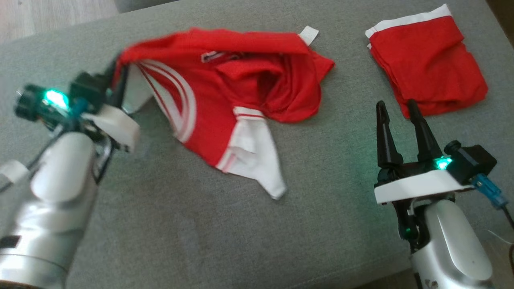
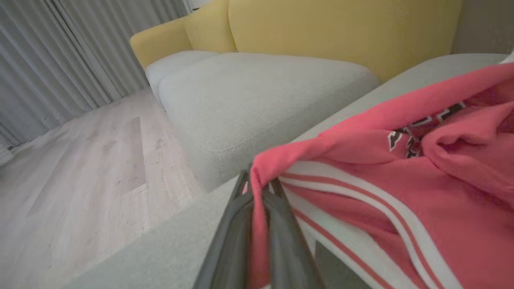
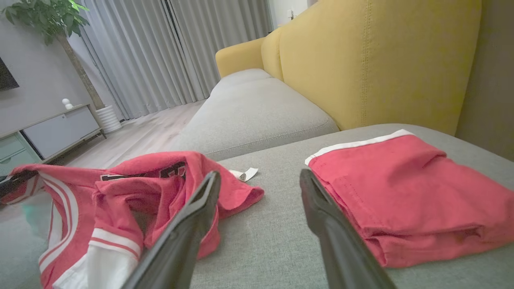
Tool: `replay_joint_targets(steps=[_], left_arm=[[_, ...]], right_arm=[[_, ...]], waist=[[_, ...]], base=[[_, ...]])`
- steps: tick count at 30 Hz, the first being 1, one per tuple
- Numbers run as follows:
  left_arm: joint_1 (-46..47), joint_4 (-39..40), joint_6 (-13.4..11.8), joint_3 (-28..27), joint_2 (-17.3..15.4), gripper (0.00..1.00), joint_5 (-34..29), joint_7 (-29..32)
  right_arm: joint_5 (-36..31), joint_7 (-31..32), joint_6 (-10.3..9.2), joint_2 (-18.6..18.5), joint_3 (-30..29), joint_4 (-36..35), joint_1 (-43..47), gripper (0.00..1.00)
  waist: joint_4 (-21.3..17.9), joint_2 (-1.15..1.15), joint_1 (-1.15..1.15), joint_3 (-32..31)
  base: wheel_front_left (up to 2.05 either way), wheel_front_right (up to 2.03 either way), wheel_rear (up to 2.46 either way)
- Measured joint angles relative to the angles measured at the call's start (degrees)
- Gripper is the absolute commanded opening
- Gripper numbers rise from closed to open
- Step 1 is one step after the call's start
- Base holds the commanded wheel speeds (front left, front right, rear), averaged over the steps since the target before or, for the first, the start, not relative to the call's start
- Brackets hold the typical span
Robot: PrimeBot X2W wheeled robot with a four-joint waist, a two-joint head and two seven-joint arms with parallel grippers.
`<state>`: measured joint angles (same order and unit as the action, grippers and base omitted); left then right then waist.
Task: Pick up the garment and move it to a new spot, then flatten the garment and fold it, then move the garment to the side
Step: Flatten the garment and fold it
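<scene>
The garment is a crumpled red shirt with white stripes and white trim, lying across the middle of the grey cushion. My left gripper is shut on the shirt's left edge and holds that corner slightly off the cushion. In the left wrist view the two fingers pinch a red fold of the garment. My right gripper stands open at the lower right, apart from the shirt, with nothing between its fingers. The right wrist view shows the right gripper with the garment to its left.
A folded red cloth with a white band lies at the cushion's far right, just beyond my right fingertips. A yellow sofa back rises behind. Wooden floor lies past the cushion's left edge.
</scene>
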<state>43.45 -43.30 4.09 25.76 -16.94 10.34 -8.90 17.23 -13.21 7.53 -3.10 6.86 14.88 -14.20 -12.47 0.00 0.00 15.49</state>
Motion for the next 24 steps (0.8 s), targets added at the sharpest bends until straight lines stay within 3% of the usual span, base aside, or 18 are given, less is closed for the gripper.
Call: replay_joint_targets(steps=[6,11,12,18,24], left_arm=[[3.2,1.2,1.7,-0.3,-4.5,0.0,0.9,3.4],[9.8,-3.2,2.0,-0.3,-10.5,0.0,-0.2,5.9],[11.2,-4.0,1.4,-0.3,-11.4,1.0,-1.0,5.9],[13.8,-7.5,-2.0,-1.5,-10.4,1.0,-1.0,2.3],[11.2,-6.7,-2.6,-3.6,-5.2,1.0,3.3,-3.5]], right_arm=[[0.8,-0.5,0.0,0.0,0.8,0.5,-0.6,1.0],[0.9,-0.7,0.0,0.1,1.9,0.9,-2.4,1.0],[0.9,-0.8,0.0,0.1,2.0,1.0,-3.0,1.0],[1.1,-1.0,0.0,0.1,2.3,2.0,-3.8,1.0],[0.8,-1.0,0.0,0.1,2.0,2.6,-3.6,1.0]], waist=[[0.0,0.0,0.0,0.9],[-0.7,0.0,0.0,1.8],[-0.9,0.0,0.0,2.0],[-0.3,0.0,0.0,1.4],[2.0,0.0,0.0,-0.6]], base=[[0.0,0.0,0.0],[0.0,0.0,0.0],[0.0,0.0,0.0],[0.0,0.0,0.0],[0.0,0.0,0.0]])
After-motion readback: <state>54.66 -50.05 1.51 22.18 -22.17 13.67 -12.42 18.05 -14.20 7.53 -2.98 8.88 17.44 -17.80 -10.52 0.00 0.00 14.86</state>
